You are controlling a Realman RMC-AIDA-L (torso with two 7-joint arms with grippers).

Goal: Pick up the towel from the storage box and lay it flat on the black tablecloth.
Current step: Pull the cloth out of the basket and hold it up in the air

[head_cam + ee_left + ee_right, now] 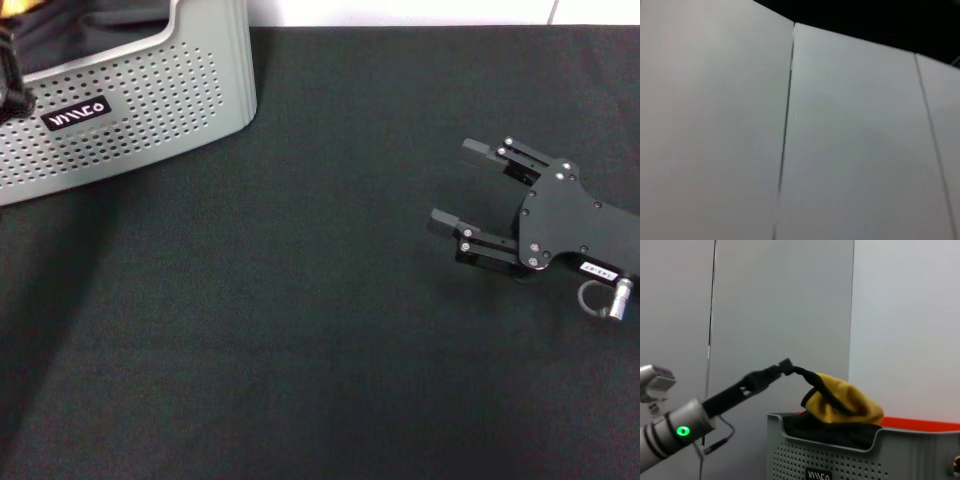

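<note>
The black tablecloth [300, 330] fills most of the head view, with the storage box [150, 100] at upper left. My left pincer [785, 364] grips the towel [842, 400], lifting it from the box; next I must carry it clear. My right pincer [470, 190] rests wide at right.

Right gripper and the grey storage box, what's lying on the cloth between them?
Nothing: in the head view only bare black tablecloth separates the open right gripper from the storage box.
</note>
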